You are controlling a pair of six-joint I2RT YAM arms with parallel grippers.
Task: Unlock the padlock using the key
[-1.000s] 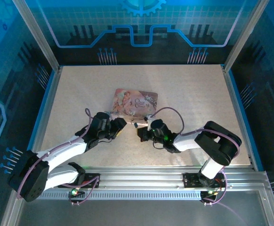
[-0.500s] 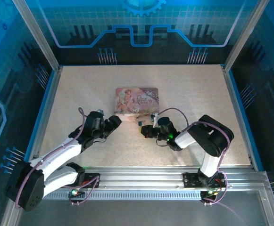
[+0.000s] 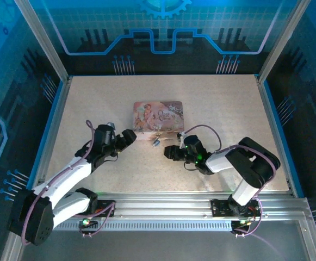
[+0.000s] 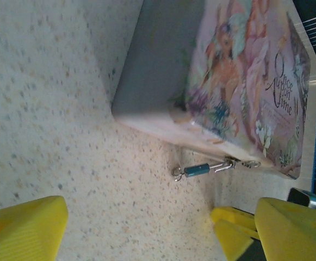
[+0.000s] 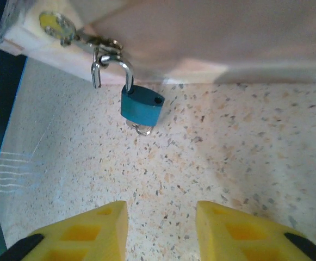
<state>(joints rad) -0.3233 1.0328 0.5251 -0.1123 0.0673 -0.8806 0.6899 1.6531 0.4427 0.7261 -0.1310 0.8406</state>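
Note:
The padlock (image 5: 141, 106) is tiny with a teal-blue body. Its silvery shackle (image 5: 119, 65) hooks into the clasp on the front of the pink illustrated tin (image 5: 212, 38). One shackle leg seems to stand free of the body. A small silvery ring (image 5: 142, 129), apparently the key's head, sticks out of the body's bottom. My right gripper (image 5: 160, 228) is open a short way in front of it, nothing between its fingers. My left gripper (image 4: 141, 234) is open wide, apart from the padlock (image 4: 196, 171). From above, the padlock (image 3: 156, 141) lies between the left gripper (image 3: 126, 137) and the right gripper (image 3: 170, 152).
The tin (image 3: 158, 116) lies flat mid-table on the speckled surface (image 3: 92, 103), its front side facing the arms. Metal frame rails (image 3: 163, 204) run along the near edge, and blue-lit walls close in the other sides.
Both grippers have drawn back from the padlock. The left moved left and opened wider. The right went from shut to open and backed off slightly. The padlock now rests by the tin.

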